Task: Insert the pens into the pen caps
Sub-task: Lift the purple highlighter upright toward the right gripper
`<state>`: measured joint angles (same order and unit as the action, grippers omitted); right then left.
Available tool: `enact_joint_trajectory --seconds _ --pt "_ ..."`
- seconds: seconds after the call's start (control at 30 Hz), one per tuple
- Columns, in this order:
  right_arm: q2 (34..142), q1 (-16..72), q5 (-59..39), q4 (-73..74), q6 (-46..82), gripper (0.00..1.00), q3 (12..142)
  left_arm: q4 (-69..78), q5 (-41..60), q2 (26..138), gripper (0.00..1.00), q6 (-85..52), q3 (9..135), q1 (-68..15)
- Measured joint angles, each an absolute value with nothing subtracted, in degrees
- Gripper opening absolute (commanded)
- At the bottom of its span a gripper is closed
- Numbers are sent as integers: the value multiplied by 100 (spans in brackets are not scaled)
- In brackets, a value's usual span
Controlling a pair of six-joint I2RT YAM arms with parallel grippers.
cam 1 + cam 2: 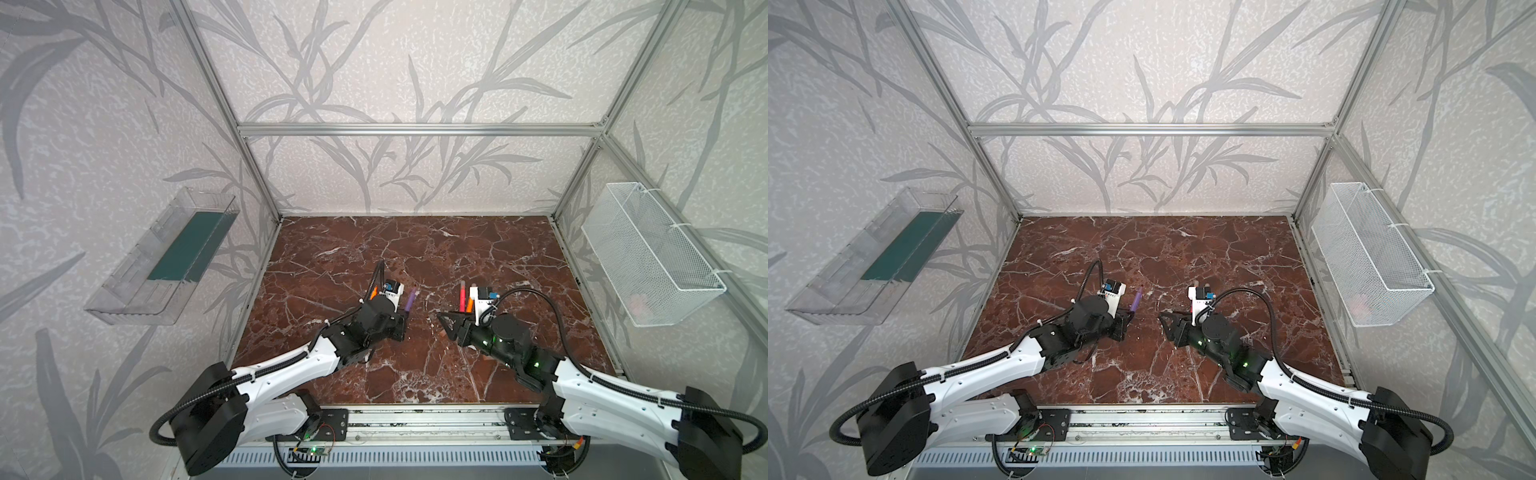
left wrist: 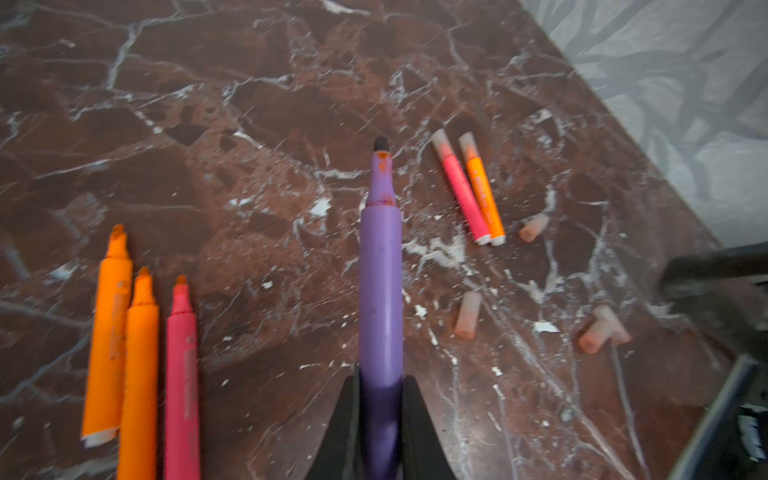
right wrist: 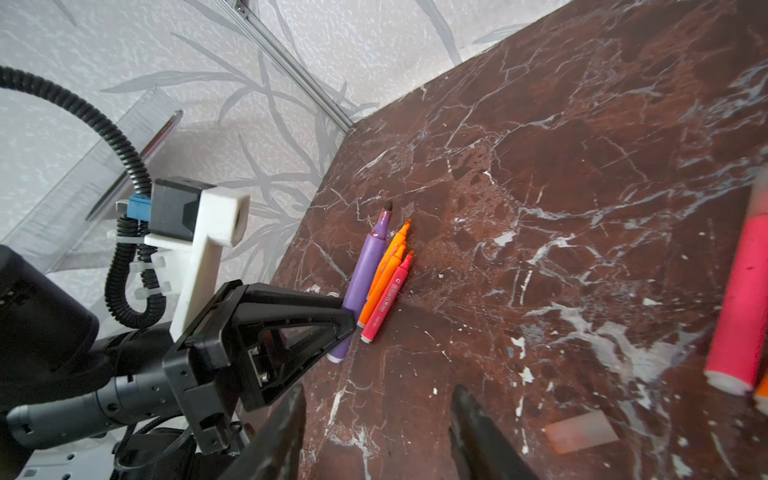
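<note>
Purple pen point(image 2: 380, 291) is clamped at its rear barrel by the left fingers point(image 2: 417, 424), which are fully closed on it. Its long axis runs straight out from them, bare dark tip leading. Can't tell if it's clear of the bench point(image 2: 249, 104). Right fingers point(image 3: 473, 428) are partly apart with nothing between them, low over the bench. The nearest loose cap point(image 3: 579, 430) lies flat just outside one finger, not in the gap. Its long axis runs roughly across the fingers' reach, so a pinch probably needs a side shift and a wrist turn first. The right arm is nearer the caps. The left wrist view shows four loose: single cap point(image 2: 468, 313), far cap point(image 2: 534, 227) and a touching cap pair point(image 2: 602, 332). Capped pink pen point(image 2: 461, 195) and capped orange pen point(image 2: 484, 195) lie side by side near the far cap and could get nudged. Two uncapped orange pens point(image 2: 108, 332) and an uncapped pink pen point(image 2: 181, 374) lie on the held pen's other side, out of the way.
</note>
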<state>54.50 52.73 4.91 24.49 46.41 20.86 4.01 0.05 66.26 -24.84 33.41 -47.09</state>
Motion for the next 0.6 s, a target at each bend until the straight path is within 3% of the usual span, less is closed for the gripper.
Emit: enact_joint_trajectory --seconds 0.23,0.47,0.6 --pt "6080 5754 659 3378 4762 60 2088 991 541 6665 0 -2440 3135 -4917" --pt "6484 5804 921 3686 4860 60 2150 1236 635 6716 0 -2436 3135 -5214" --pt "6580 5804 1017 3710 4952 55 2167 1247 633 6748 0 -2436 3135 -5290"
